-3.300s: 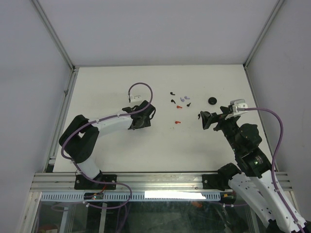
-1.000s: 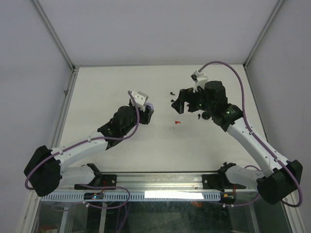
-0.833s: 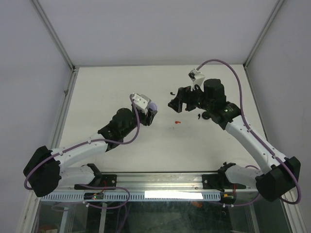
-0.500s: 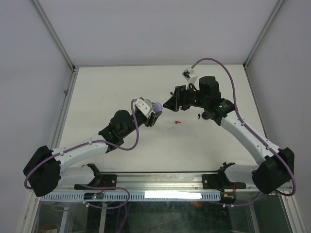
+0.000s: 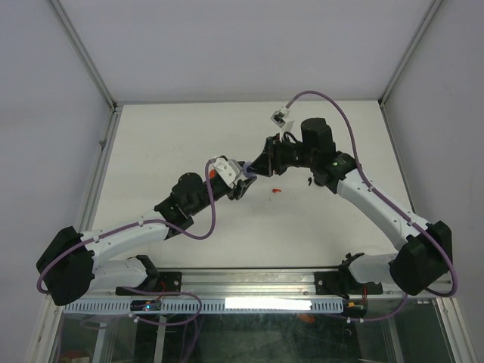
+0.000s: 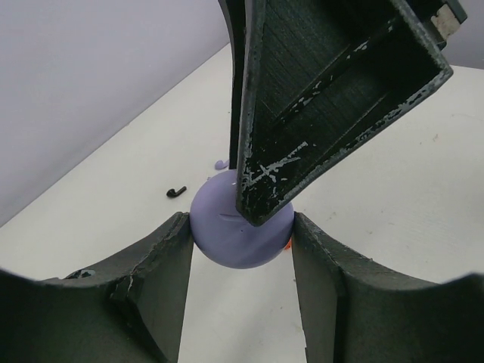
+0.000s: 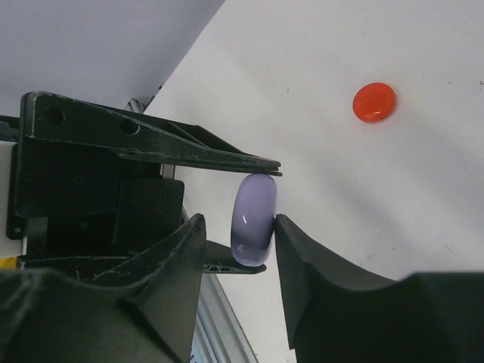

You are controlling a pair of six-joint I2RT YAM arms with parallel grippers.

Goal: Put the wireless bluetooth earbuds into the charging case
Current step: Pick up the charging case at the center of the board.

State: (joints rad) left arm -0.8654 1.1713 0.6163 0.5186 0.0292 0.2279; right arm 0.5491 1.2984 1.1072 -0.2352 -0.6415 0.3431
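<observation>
Holding: lilac charging case (image 7: 253, 219), seemingly closed, pinched across its rim by my left pincer (image 6: 240, 231). My right pincer (image 7: 240, 223) flanks its flat faces; grip there, cannot tell. One black earbud (image 6: 175, 192) lies on table (image 7: 363, 197) beyond left fingertips. Step, likely: opening case; next needs steady prising.

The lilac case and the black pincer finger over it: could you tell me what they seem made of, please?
Lilac case: probably moulded plastic, smooth semi-gloss, with soft highlights. Right pincer's finger: likely 3D-printed plastic, matte black, with fine ridges and whitish scuffs.
</observation>
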